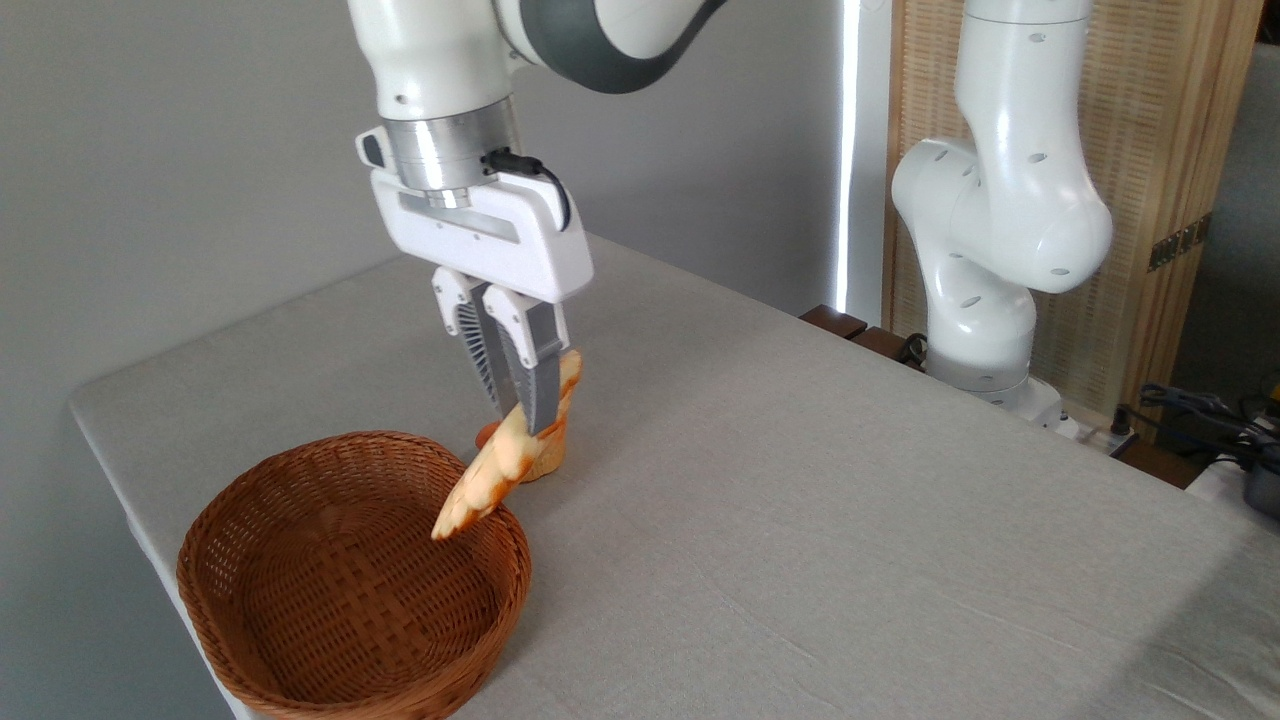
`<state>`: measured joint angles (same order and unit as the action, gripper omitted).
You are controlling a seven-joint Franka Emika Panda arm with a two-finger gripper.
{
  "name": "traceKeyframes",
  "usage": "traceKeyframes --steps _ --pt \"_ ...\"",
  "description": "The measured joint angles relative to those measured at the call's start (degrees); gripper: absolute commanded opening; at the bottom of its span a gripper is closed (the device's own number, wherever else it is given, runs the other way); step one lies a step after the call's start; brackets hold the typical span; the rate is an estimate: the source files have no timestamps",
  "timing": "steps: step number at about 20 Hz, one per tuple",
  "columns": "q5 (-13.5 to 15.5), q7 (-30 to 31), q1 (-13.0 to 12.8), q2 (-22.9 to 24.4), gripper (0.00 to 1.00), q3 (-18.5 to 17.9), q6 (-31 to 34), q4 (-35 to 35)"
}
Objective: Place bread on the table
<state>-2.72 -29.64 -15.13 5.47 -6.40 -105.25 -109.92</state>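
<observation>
Only the one fixed camera here, so it all comes from that view.

The pincer (520, 415) is pinching the bread (500, 470) somewhere around its middle, fingers pressed in on both sides. The loaf hangs tilted, upper end poking up behind the fingers and lower tapered end pointing down over the far rim of the basket (355, 575). It's in the air, not touching the basket floor as far as can be seen, and not resting on the tabletop (800, 500) either. The basket sits at the near left corner of the tabletop and looks empty inside.

Right behind the bread there's something small and orange, probably the muffin (548, 455), sitting on the tabletop just past the basket's far rim. It's mostly hidden by the loaf and fingers, so not much more can be said about it.

Progress-wise: the grab and the lift out of the basket look done. What's left is just letting go. There's loads of bare tabletop toward the right edge and the near edge. The low end still overhangs the basket rim, and the muffin is close. So nearly done, give or take.
</observation>
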Motion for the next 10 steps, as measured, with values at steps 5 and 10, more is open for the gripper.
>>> traceKeyframes --steps 5,10 --pt "0.62 -2.05 -0.05 7.89 0.37 -0.01 0.15 -8.32" --pt "0.65 -2.25 -0.78 9.92 1.0 0.0 0.06 -12.77"
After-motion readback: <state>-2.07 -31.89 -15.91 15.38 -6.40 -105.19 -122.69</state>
